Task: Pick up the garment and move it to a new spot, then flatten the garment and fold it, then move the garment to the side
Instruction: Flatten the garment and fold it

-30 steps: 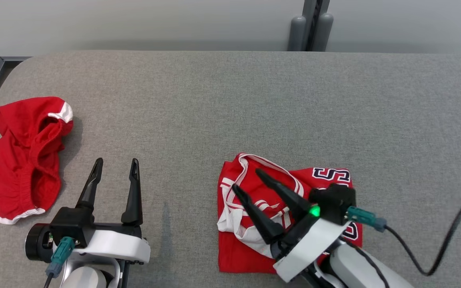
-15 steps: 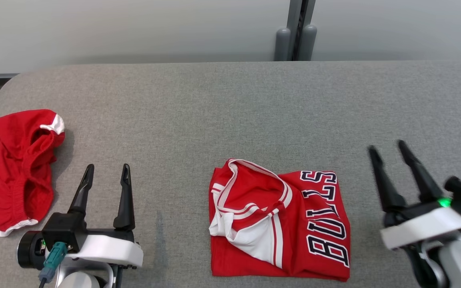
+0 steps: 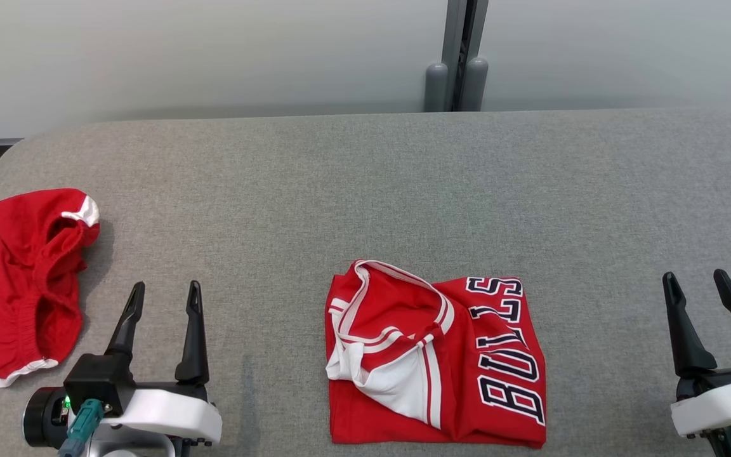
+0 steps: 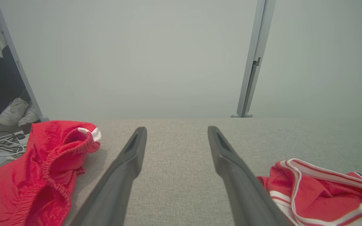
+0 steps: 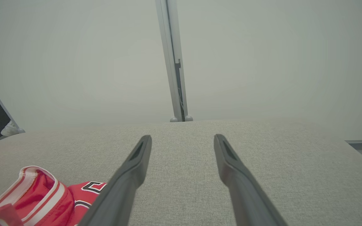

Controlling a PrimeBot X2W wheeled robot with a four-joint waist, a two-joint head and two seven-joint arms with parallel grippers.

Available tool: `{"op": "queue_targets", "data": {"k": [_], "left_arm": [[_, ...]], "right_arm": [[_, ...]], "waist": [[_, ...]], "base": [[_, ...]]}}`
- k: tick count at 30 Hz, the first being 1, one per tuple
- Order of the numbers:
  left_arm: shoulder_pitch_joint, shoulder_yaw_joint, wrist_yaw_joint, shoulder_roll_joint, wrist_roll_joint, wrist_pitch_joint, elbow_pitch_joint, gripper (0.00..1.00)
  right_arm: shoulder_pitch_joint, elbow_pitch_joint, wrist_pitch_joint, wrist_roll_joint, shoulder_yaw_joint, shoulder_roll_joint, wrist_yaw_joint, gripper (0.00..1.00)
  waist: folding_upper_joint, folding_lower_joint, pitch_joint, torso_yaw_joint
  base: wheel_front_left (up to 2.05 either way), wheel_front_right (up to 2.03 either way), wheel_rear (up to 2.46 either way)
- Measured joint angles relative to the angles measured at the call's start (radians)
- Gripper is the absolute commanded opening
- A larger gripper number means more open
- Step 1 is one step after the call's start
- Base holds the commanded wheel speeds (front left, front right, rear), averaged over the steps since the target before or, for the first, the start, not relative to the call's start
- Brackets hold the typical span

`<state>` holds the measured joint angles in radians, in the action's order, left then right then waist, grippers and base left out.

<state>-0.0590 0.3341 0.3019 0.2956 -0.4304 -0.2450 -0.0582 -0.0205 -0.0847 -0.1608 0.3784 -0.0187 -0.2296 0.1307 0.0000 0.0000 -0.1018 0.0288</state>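
A red jersey garment (image 3: pixel 435 355) with white trim and dark "BULLS" lettering lies folded into a rough square near the front middle of the grey table (image 3: pixel 365 190). Its collar edge appears in the left wrist view (image 4: pixel 319 194) and the right wrist view (image 5: pixel 39 201). My left gripper (image 3: pixel 164 293) rests open at the lower left, nothing between its fingers, well left of the jersey. Over at the lower right, my right gripper (image 3: pixel 694 280) also stands open and empty, clear of the jersey's right side.
Red shorts (image 3: pixel 19 282) with white trim lie crumpled at the table's left edge, also in the left wrist view (image 4: pixel 39 169). A grey post (image 3: pixel 457 57) rises behind the table's far edge. Shoes (image 4: pixel 17 111) and cables sit on the floor beyond the left end.
My right gripper has moved away from above the jersey and swung right to the lower right corner, leaving the folded jersey lying free. The camera tilted, shifting the whole picture down and slightly left.
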Motion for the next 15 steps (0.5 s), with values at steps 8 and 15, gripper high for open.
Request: {"op": "queue_targets", "data": {"k": [8, 15], "left_arm": [[0.006, 0.003, 0.007, 0.003, 0.0, 0.007, 0.004, 1.0], [0.006, 0.006, 0.009, 0.004, -0.003, 0.008, 0.008, 1.0]], "right_arm": [[0.015, 0.027, 0.022, -0.011, -0.015, 0.016, 0.0, 1.0], [0.024, 0.029, 0.036, -0.017, -0.023, 0.024, 0.0, 1.0]], "waist": [[0.0, 0.0, 0.002, 0.003], [0.0, 0.0, 0.007, 0.006]], "base": [[0.0, 0.0, 0.0], [0.0, 0.0, 0.0]]}}
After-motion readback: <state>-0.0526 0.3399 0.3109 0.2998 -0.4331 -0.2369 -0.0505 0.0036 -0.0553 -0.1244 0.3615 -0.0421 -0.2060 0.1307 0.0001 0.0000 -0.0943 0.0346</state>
